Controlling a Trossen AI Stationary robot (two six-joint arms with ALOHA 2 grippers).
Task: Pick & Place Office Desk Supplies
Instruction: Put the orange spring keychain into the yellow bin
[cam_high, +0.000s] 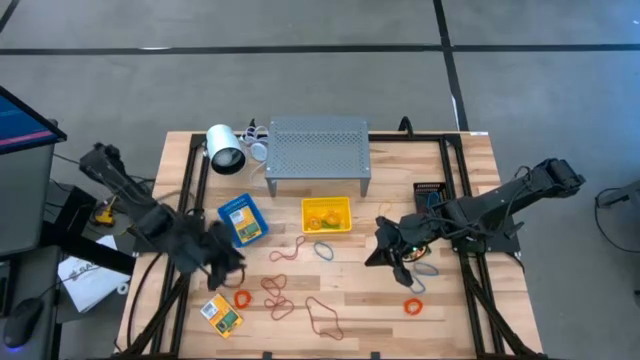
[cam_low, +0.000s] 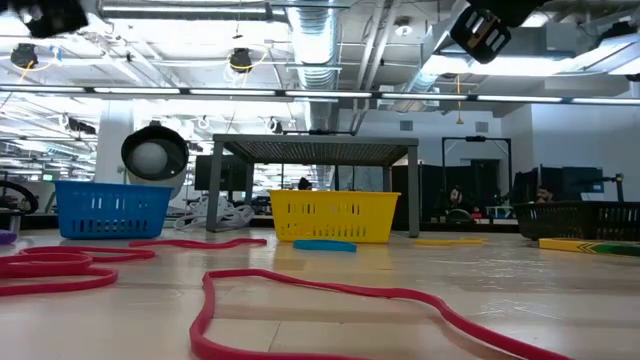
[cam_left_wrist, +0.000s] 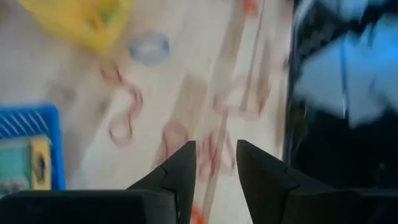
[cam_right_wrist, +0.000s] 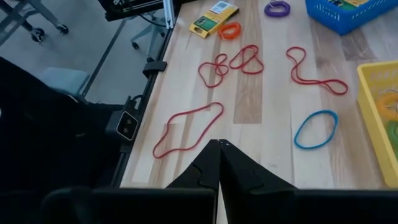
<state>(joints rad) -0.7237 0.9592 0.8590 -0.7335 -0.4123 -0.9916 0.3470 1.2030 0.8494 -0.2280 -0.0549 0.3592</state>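
I count most rubber bands (cam_high: 322, 318) loose on the worktop (cam_high: 350, 300); left end effector (cam_left_wrist: 214, 165) part-open and empty (right end effector (cam_right_wrist: 219, 149) closed).

No text or label can be read.

- red rubber-band loops (cam_right_wrist: 186, 129) lie flat and tangled across the desk (cam_high: 350, 310).
- a blue loop (cam_right_wrist: 316, 129) lies near them.
- a crayon box (cam_high: 221, 315) lies flat by the front edge.
- an orange loop (cam_high: 413, 306) lies apart.
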